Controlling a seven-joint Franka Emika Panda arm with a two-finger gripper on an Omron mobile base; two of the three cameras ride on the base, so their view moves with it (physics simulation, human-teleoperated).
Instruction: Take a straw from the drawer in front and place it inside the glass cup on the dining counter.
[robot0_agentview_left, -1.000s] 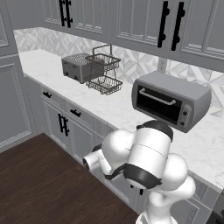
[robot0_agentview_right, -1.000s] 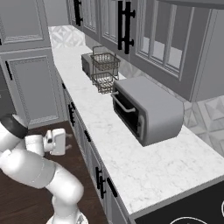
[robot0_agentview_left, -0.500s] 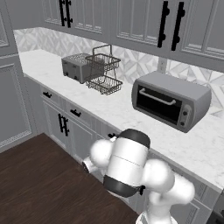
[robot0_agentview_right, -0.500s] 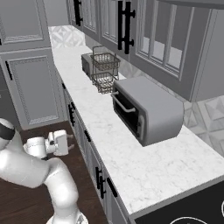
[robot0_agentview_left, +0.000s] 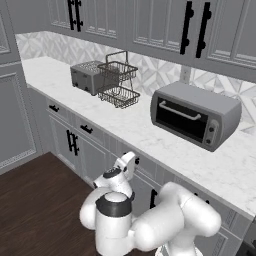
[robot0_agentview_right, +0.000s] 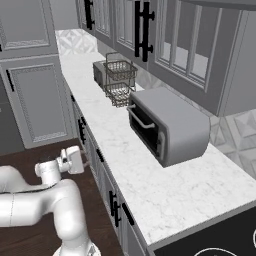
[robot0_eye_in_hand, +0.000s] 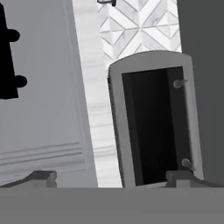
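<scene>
Grey drawer (robot0_agentview_left: 141, 165) fronts sit shut beneath the toaster oven (robot0_agentview_left: 194, 116); I hold the gripper (robot0_agentview_left: 126, 164) released, jaws wide, just before that drawer, presumably lined up for its handle.

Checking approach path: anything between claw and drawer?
Nothing visible. The open claw faces the shut drawer front with only bare air between; its black handle lies off toward the hand view's left edge.

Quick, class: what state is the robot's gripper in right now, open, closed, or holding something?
Gripper: open, holding nothing; its fingertips stand wide apart, facing the toaster oven and a drawer front.
</scene>
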